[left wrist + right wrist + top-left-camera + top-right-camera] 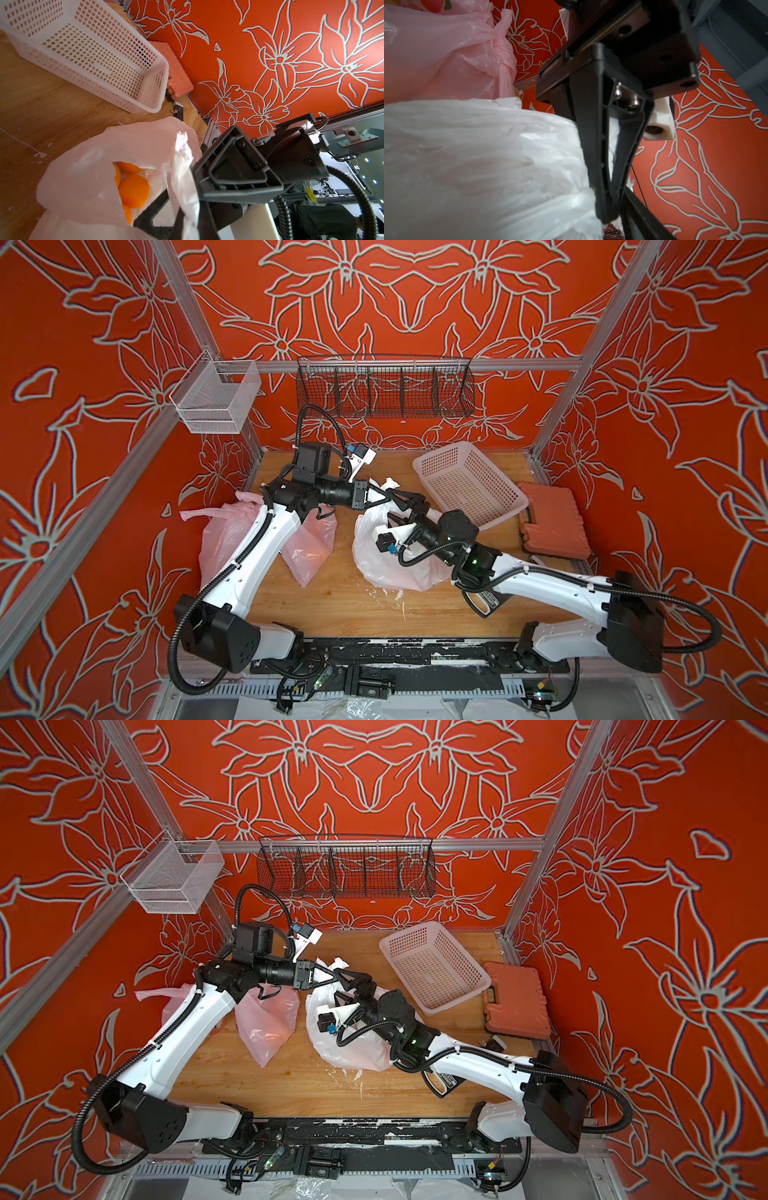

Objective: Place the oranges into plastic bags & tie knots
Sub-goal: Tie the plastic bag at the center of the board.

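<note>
A milky white plastic bag (374,560) (332,1044) lies mid-table, and its gaping mouth shows several oranges (134,191) inside. My left gripper (384,497) (332,975) (190,222) is shut on a bunched strip of this bag's top edge (577,201). Just right of it, my right gripper (395,506) (341,986) stands open, its fingers (234,172) (645,212) straddling the same plastic. Two pink plastic bags (224,531) (309,547) lie at the left under the left arm. One pink bag carries a tied knot (501,52).
A pale perforated plastic basket (465,485) (93,52) sits tilted at the back right, leaning on an orange case (555,522). A black-handled tool (486,599) lies under the right forearm. A black wire rack (384,393) and a white mesh basket (216,398) hang on the frame.
</note>
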Robot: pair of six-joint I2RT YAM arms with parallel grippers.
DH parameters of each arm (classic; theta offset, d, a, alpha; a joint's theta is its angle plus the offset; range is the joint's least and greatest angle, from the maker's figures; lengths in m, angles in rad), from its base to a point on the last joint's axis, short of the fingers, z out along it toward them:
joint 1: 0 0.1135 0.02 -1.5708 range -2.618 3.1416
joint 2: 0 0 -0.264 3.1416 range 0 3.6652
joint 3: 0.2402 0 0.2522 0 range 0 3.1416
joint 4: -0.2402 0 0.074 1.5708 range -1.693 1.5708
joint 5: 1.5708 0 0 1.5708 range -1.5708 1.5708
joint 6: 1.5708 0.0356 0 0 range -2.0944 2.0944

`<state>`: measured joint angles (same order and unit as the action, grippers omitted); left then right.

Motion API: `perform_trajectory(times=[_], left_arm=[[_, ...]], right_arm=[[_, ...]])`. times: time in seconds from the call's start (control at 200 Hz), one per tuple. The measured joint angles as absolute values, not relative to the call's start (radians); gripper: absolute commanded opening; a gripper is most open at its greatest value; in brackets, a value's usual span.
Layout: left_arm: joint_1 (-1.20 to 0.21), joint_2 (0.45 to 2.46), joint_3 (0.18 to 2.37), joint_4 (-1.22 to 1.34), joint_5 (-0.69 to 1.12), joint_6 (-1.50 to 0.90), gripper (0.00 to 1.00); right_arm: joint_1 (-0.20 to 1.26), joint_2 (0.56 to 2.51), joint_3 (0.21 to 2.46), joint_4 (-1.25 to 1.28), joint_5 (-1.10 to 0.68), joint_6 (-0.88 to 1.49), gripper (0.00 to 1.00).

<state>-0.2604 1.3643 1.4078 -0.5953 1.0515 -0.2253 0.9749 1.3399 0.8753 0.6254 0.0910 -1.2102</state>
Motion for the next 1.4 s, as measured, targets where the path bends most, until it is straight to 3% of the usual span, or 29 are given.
perform_trajectory(times=[0.13,0.295,0.385,0.54,0.595,0.701,0.821,0.851,1.016,1.121,1.216,1.311,1.396], left_arm=[[-0.261,1.367,1.408,-0.61,1.055,-0.212,0.13],[-0.261,1.376,1.408,-0.632,1.057,-0.198,0.13],[-0.256,1.378,1.409,-0.644,1.055,-0.186,0.23],[-0.243,1.38,1.423,-0.664,1.049,-0.173,0.28],[-0.243,1.38,1.423,-0.669,1.051,-0.171,0.32],[-0.245,1.38,1.424,-0.673,1.063,-0.169,0.55],[-0.249,1.374,1.423,-0.663,1.044,-0.151,0.88],[-0.247,1.367,1.415,-0.653,1.029,-0.154,1.0],[-0.202,1.216,1.259,-0.547,0.855,-0.202,0.97],[-0.184,1.026,1.104,-0.455,0.707,-0.227,1.0],[-0.191,0.844,0.961,-0.348,0.649,-0.234,0.94],[-0.253,0.719,0.863,-0.253,0.653,-0.215,0.92],[-0.402,0.689,0.834,-0.203,0.656,-0.163,0.91]], right_arm=[[0.977,1.351,0.897,0.62,0.092,-1.211,0.62],[0.977,1.354,0.913,0.61,0.1,-1.203,0.39],[0.976,1.353,0.917,0.599,0.113,-1.2,0.23],[0.963,1.351,0.918,0.551,0.149,-1.183,0.0],[0.964,1.349,0.918,0.546,0.151,-1.179,0.0],[0.966,1.346,0.918,0.526,0.156,-1.169,0.0],[0.977,1.326,0.917,0.489,0.159,-1.116,0.0],[0.984,1.312,0.916,0.469,0.161,-1.092,0.0],[0.997,1.203,0.919,0.29,0.179,-0.901,0.0],[0.996,1.153,0.934,0.126,0.179,-0.765,0.0],[0.991,1.127,0.943,-0.004,0.175,-0.66,0.0],[0.98,1.119,0.961,-0.101,0.163,-0.584,0.0],[0.969,1.114,0.985,-0.173,0.139,-0.525,0.0]])
